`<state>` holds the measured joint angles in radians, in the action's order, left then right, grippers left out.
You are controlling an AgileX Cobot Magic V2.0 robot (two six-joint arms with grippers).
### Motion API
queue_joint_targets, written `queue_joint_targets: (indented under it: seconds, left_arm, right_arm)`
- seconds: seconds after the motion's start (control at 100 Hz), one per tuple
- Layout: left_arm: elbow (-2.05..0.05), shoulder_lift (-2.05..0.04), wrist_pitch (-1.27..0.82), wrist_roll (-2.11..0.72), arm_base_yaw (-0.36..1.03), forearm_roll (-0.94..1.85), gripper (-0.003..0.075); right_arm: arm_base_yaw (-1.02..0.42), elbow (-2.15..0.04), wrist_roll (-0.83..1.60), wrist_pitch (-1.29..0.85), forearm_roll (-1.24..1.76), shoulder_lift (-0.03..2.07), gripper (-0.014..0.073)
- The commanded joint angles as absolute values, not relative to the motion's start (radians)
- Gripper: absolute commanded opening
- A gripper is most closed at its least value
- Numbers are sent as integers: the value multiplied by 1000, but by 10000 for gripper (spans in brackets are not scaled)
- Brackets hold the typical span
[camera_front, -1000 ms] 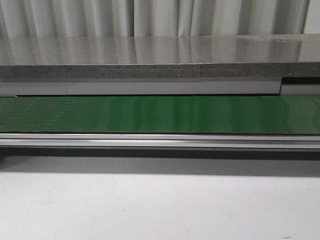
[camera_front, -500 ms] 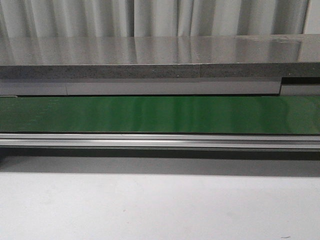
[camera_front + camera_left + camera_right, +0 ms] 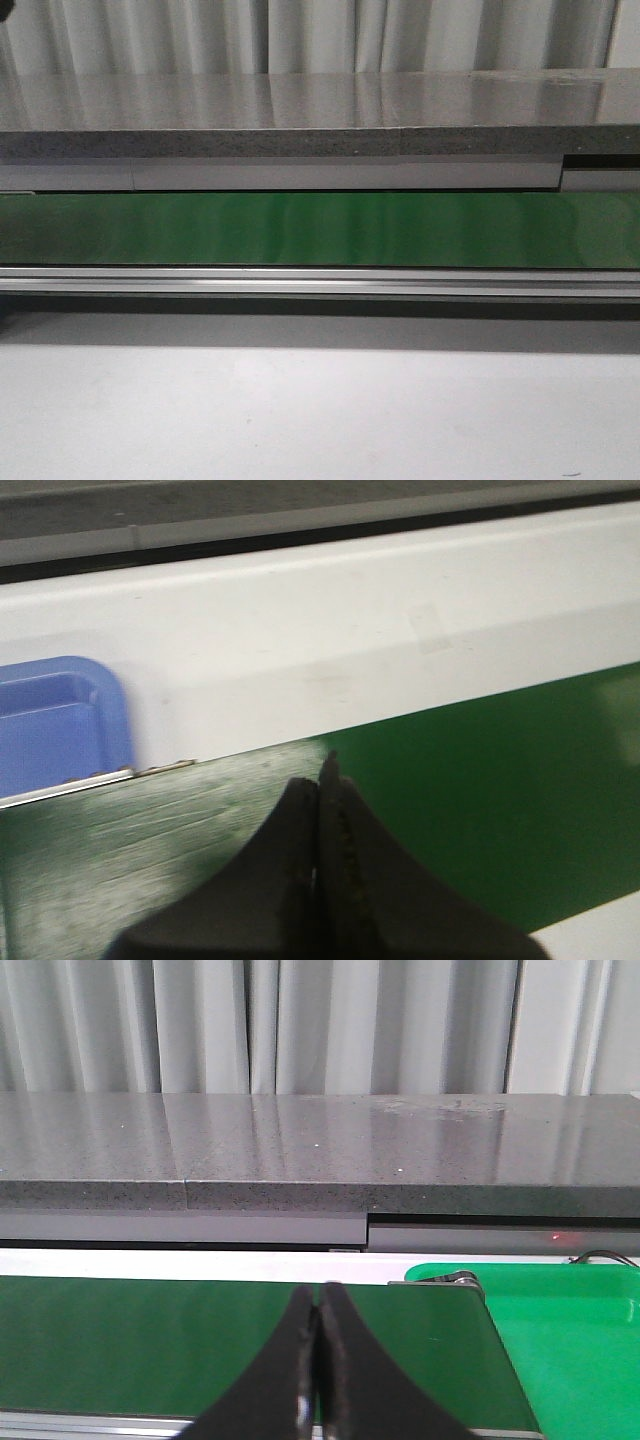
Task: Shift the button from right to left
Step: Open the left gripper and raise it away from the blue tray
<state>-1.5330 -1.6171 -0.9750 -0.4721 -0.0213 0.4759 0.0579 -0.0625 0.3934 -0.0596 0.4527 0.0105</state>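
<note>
The button is out of view in every frame. My left gripper [image 3: 320, 780] is shut with nothing between its dark fingers, and it hangs over the green conveyor belt [image 3: 480, 800]. My right gripper [image 3: 317, 1305] is also shut and empty, above the same belt [image 3: 150, 1345] near its end. In the front view the belt [image 3: 320, 228] runs across the whole width with nothing on it, and neither gripper shows there.
A blue tray [image 3: 55, 720] lies past the belt in the left wrist view. A bright green tray [image 3: 570, 1340] sits at the belt's end in the right wrist view. A grey stone counter [image 3: 320, 110] runs behind the belt, and a white table [image 3: 320, 410] lies in front.
A small dark shape has come into the top left corner of the front view. The belt and table look the same.
</note>
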Motion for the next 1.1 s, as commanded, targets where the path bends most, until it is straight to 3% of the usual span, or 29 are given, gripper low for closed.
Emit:
queue_joint_targets:
  seconds: [0.0, 0.27, 1.09]
  left_arm:
    - [-1563, -1562, -939, -464, 40, 509, -20]
    - [-1456, -1445, -846, -464, 99, 507, -20]
    - [-839, -712, -554, -434, 75, 501, -20]
  right_arm:
    - [57, -88, 399, 14, 460, 19, -59]
    - [57, -87, 399, 13, 460, 19, -59]
    - [57, -87, 399, 13, 460, 19, -59]
